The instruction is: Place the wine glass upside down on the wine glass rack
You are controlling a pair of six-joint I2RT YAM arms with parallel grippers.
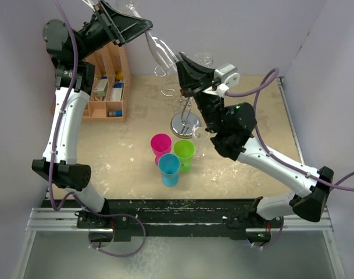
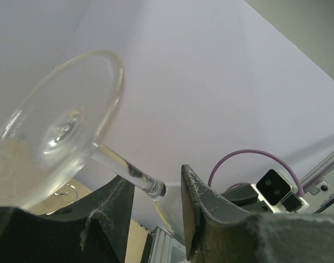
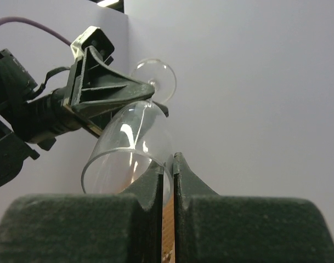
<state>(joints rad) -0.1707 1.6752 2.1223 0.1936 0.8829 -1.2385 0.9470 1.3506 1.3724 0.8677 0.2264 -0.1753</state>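
Wine glass [image 1: 160, 52] clear, tilted, airborne beyond wine glass rack [image 1: 185, 124], near back wall [image 1: 252, 35]. Left pincer [image 2: 157, 189] closes around stem; right pincer [image 3: 168, 163] clamps rim.

Plain pale lavender-white walls [image 1: 235, 35] close in the back and both sides of a beige, speckled, scuffed tabletop [image 1: 130, 174]. A silver aluminium rail frame [image 1: 49, 224] runs along its near edge, with a dull grey surface [image 1: 182, 258] below. A bright strip of light [image 3: 106, 3] shows high on the wall.

The right fingers [image 3: 190, 183] pinch the rim of the tilted wine glass [image 3: 128, 143] while the left fingers [image 3: 109, 90] close around its stem
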